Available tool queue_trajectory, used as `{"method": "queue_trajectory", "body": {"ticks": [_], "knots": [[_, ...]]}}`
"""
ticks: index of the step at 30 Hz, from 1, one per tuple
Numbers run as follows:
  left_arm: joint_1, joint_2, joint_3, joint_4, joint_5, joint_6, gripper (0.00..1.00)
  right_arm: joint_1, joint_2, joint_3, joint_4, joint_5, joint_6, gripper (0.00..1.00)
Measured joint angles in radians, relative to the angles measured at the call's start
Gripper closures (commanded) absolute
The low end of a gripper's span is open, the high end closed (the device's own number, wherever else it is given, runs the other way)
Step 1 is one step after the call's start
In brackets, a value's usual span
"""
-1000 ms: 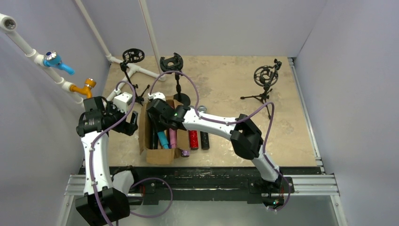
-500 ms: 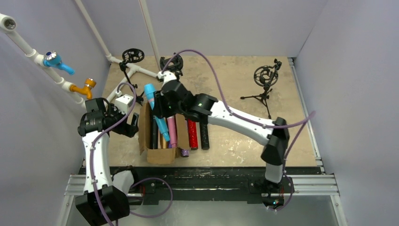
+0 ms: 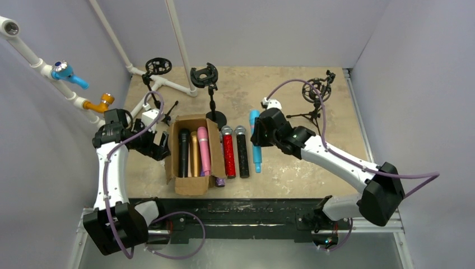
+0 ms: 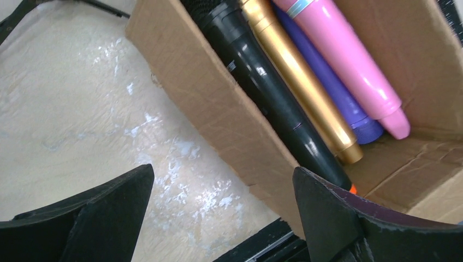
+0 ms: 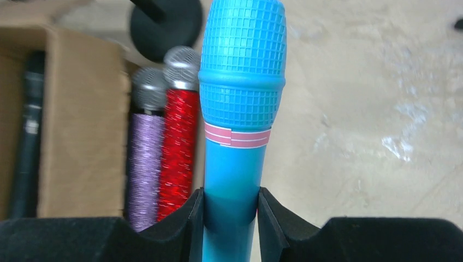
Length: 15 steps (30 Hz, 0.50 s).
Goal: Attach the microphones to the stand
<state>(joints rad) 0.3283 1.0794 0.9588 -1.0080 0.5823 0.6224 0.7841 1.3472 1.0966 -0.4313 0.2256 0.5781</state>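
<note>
Right gripper (image 5: 229, 210) is clamped on the blue mic (image 5: 242, 82) by its handle, head pointing away, right of the red mic (image 3: 229, 155) and glittery purple mic (image 5: 145, 164), which lie side by side just right of the box (image 3: 190, 185). Left gripper (image 4: 221, 191) gapes wide, holding nothing, at the box's left wall. Inside lie a black mic (image 4: 273, 103), gold mic (image 4: 300, 82), purple mic (image 4: 334, 99) and pink mic (image 4: 344, 60). Nearest stand (image 3: 315, 91) is just behind the box's back right corner.

An open cardboard box (image 3: 190, 185) sits front-left on the mottled beige surface (image 3: 269, 92). White pipes (image 3: 177, 39) rise at the back left; one carries a blue valve (image 3: 69, 73) and an orange valve (image 3: 99, 104).
</note>
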Motion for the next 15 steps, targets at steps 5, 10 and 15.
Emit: {"method": "queue_trajectory", "body": {"ticks": [5,10,15], "knots": [[-0.015,0.02,0.027,0.011,0.028,-0.058,0.0,-0.022,0.018,-0.167,0.039,-0.009,0.011,1.0],[-0.015,0.015,0.025,0.024,0.027,-0.104,0.03,-0.026,0.116,-0.186,0.107,-0.012,0.013,1.0],[-0.018,0.008,0.025,0.018,0.023,-0.108,0.04,-0.028,0.213,-0.186,0.195,-0.008,0.04,1.0]]}}
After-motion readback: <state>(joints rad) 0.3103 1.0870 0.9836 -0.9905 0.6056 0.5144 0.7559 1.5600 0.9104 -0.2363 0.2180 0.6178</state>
